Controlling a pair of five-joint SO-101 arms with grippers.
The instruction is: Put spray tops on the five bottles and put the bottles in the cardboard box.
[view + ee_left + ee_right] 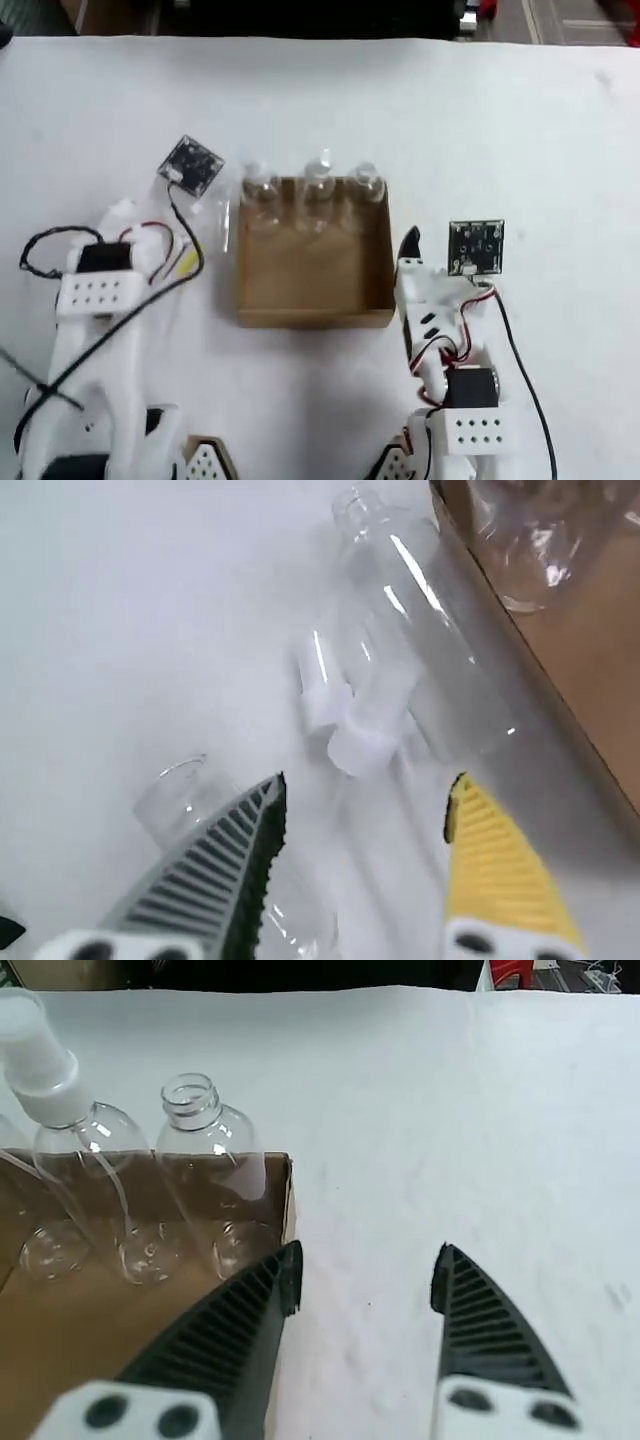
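The cardboard box (315, 300) sits mid-table with three clear bottles standing along its far wall. The middle bottle (75, 1140) carries a white spray top (40, 1065); the bottle by the right wall (200, 1130) has a bare neck. My right gripper (365, 1270) is open, low over the box's right wall (405, 255). My left gripper (365, 800) is open just left of the box (192, 255). Beneath it lie a white spray top (360, 730), a clear bottle (430, 650) along the box wall, and another uncapped bottle (190, 800) by the grey finger.
White table all round, with open room to the right of the box (480, 1110) and behind it. Both arms' cables and camera boards (190, 165) (475, 245) flank the box. A dark strip of room runs past the far table edge.
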